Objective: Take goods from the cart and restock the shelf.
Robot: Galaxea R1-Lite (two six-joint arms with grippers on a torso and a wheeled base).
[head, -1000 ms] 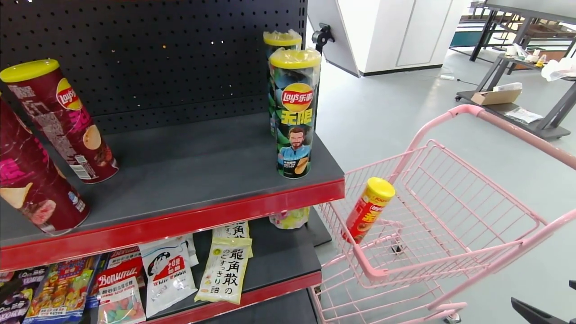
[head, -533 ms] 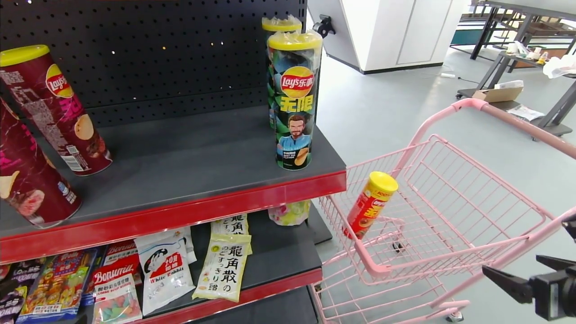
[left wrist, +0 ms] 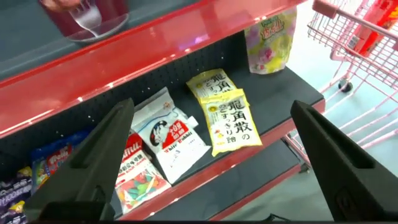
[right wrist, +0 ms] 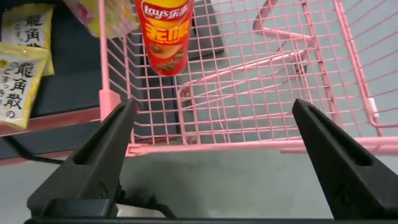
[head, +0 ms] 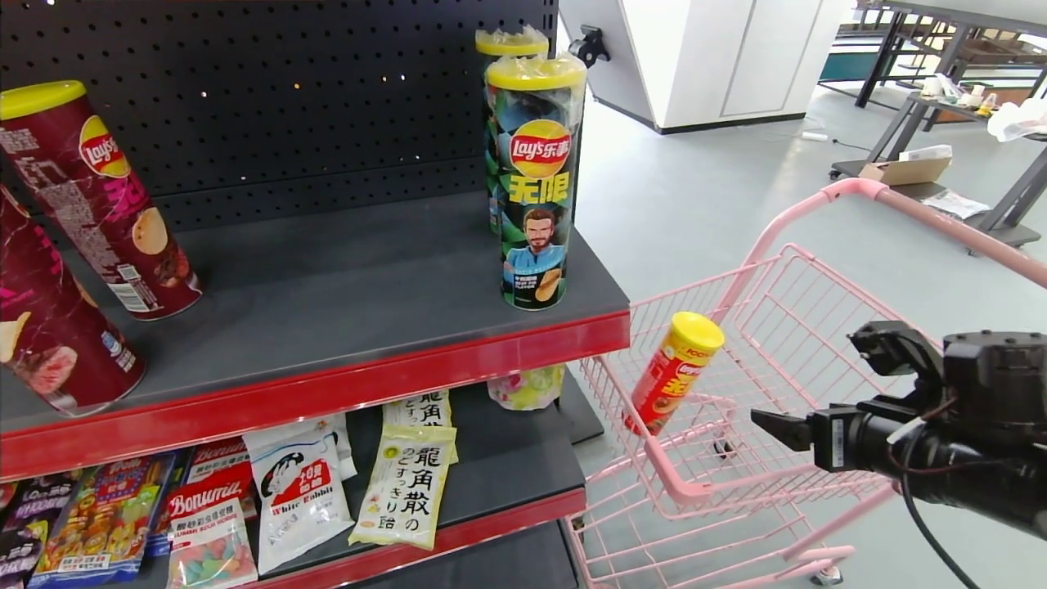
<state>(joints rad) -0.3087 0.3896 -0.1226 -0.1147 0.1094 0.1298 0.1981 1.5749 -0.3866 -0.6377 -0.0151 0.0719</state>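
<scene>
Dark red-edged shelf [head: 343,278], pink cart [head: 851,192] on grey floor [head: 679,196], left gripper [left wrist: 211,104], right gripper [right wrist: 214,102], fingers [right wrist: 93,162] spread wide

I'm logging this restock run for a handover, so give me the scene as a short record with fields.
Item to restock: red chip can, yellow lid, leaning in the pink cart
Right gripper: open, by the cart, apart from the can
Left gripper: open, facing lower-shelf snack bags
Upper shelf: green chip cans at right end, maroon cans at left, bare middle
</scene>
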